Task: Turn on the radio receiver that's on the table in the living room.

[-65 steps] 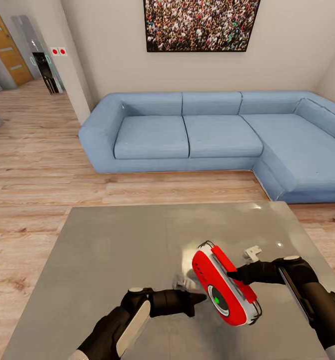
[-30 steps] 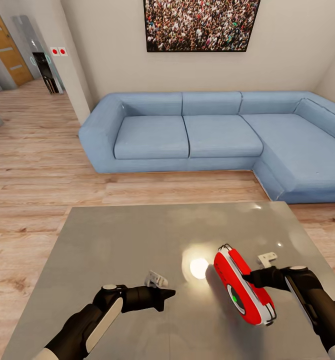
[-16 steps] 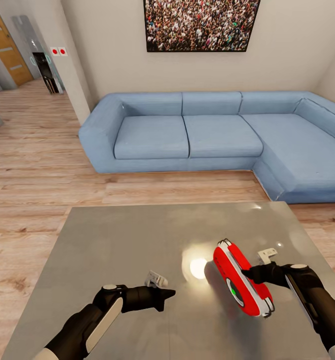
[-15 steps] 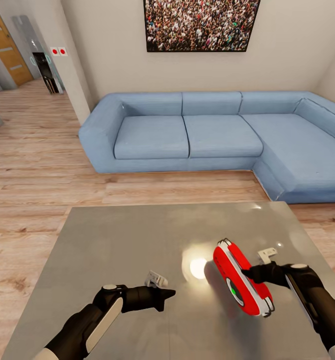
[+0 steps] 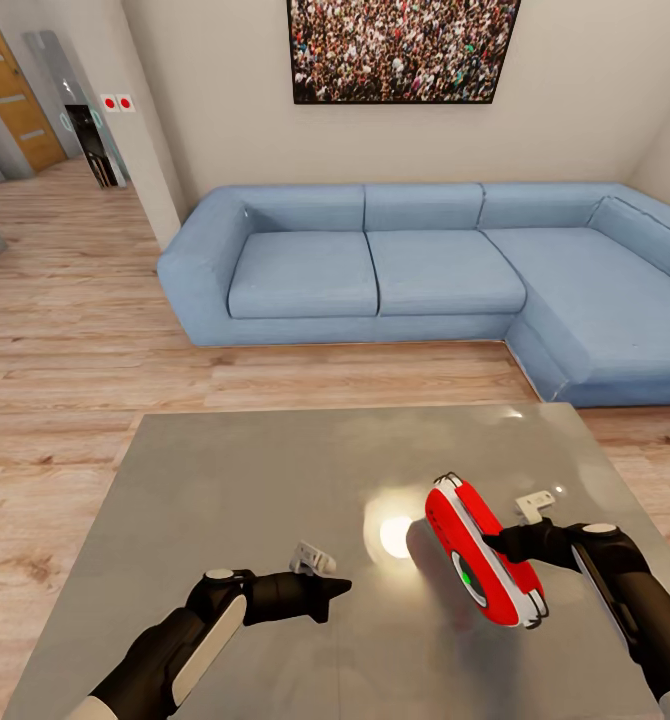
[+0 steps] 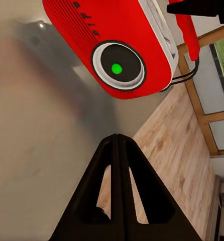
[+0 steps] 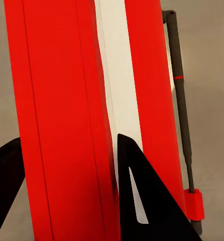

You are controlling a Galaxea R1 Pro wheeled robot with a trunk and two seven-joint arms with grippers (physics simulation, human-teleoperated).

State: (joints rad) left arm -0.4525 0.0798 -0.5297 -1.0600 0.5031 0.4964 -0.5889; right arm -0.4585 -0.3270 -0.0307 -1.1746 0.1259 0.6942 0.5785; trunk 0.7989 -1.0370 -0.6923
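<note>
The red radio receiver (image 5: 483,562) hangs tilted just above the glossy grey table (image 5: 235,470), pinched by its handle in my right gripper (image 5: 497,546). The round dial (image 6: 118,69) on its face shows a green light. In the right wrist view the fingers (image 7: 137,191) straddle the radio's red handle, with the thin antenna (image 7: 180,100) beside them. My left gripper (image 5: 341,588) is shut and empty. It hovers over the table left of the radio, apart from it, pointing at the dial (image 5: 467,578).
A blue L-shaped sofa (image 5: 425,270) stands beyond the table under a crowd photo (image 5: 405,50) on the beige wall. Light wood floor (image 5: 65,330) surrounds the table. A hallway with a wooden door (image 5: 10,90) opens at the far left.
My left gripper has drawn back to the left from the dial it was touching 2.2 s ago. The right gripper carried the radio right, then slightly up.
</note>
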